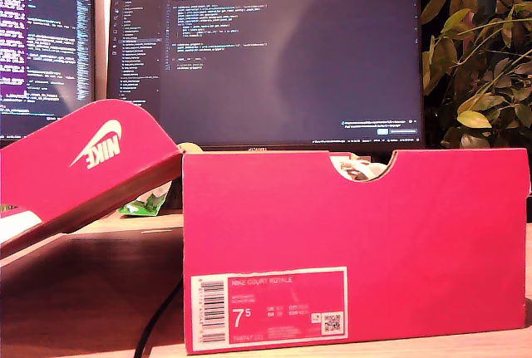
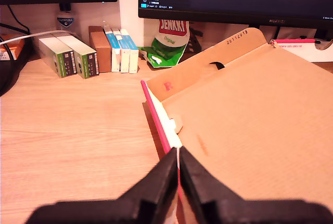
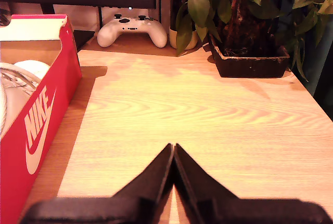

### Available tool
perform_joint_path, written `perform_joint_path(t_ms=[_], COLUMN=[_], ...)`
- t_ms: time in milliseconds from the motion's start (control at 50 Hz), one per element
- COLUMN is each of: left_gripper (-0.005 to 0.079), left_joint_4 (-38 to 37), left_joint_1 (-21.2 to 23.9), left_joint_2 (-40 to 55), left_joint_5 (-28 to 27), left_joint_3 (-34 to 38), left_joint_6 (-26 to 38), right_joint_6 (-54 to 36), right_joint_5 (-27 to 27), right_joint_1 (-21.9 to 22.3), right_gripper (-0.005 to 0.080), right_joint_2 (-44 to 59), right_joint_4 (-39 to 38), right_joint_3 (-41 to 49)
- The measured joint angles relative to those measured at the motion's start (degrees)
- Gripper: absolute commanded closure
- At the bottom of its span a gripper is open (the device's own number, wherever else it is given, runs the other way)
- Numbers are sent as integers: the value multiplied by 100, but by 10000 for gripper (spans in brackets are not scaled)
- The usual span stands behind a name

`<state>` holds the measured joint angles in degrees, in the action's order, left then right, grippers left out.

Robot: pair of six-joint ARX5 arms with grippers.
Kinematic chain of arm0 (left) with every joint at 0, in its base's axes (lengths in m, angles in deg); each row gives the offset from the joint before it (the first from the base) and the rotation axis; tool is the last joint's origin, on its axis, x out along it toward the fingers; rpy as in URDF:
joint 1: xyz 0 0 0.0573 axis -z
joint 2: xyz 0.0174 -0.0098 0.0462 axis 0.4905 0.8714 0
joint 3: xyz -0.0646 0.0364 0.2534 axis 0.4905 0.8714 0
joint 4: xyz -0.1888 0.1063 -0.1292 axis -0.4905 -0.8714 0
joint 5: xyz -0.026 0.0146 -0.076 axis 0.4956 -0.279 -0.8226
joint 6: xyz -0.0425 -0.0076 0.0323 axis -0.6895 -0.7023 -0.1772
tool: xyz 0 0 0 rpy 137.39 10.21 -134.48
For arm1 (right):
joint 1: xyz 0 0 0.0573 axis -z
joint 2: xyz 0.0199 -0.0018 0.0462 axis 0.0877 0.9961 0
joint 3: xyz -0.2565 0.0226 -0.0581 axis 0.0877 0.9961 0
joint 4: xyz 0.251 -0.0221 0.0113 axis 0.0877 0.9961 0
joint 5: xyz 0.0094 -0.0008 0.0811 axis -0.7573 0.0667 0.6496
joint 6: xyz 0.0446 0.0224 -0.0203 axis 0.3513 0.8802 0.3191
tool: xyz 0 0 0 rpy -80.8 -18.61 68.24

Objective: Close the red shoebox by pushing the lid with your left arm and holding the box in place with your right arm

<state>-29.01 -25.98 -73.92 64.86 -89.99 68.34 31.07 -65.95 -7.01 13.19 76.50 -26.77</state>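
- Red shoebox (image 1: 353,246): it is standing on the wooden worktop (image 2: 73,125), its end panel with the white size label (image 1: 270,308) facing the exterior view; a pale shoe (image 1: 359,167) is showing through the notch in its top edge.
- Lid (image 1: 87,167): it is tilting open at the exterior view's left, its red outer face with the white logo turned toward the camera and its upper edge meeting the box's top corner. In the first wrist view its brown inner face (image 2: 250,125) is lying wide and slanted, with a red rim along the nearer edge.
- My first hand (image 2: 179,169): its two dark fingers are pressing together on the lid's thin red edge, which is running up between the tips.
- My second hand (image 3: 173,154): its fingers are meeting tip to tip with nothing between them, hovering over bare worktop beside the box's long red side wall (image 3: 39,130), apart from it.
- Behind the lid, small cartons (image 2: 86,52) and a green and white bag (image 2: 166,42) are sitting near the worktop's far edge, below two lit monitors (image 1: 266,55).
- Beyond my second hand, a white game controller (image 3: 131,29) and a potted plant (image 3: 244,26) are sitting along the far edge of the worktop.
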Motion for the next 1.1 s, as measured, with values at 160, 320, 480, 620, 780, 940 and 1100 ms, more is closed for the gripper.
perform_joint_path(t_ms=[160, 320, 480, 620, 780, 940, 1100], left_gripper=[761, 761, 761, 761, 761, 761, 761], left_joint_4=[-13, -13, -13, -13, -13, -13, -11], left_joint_1=[-577, -507, -501, -501, -501, -501, -501], left_joint_2=[2, 2, 2, 2, 2, 2, 2], left_joint_5=[157, 125, 127, 127, 127, 127, 127], left_joint_3=[0, 0, 0, 0, 0, 0, 0], left_joint_6=[503, 511, 511, 511, 511, 514, 511], right_joint_6=[0, 0, 0, 0, 0, 0, 0], right_joint_5=[0, 0, 0, 0, 0, 0, 0], right_joint_1=[0, 0, 0, 0, 0, 0, 0], right_gripper=[764, 764, 764, 764, 764, 764, 764], right_joint_2=[0, 0, 0, 0, 0, 0, 0], right_joint_4=[2, 2, 2, 2, 2, 2, 2], right_joint_3=[0, 0, 0, 0, 0, 0, 0])
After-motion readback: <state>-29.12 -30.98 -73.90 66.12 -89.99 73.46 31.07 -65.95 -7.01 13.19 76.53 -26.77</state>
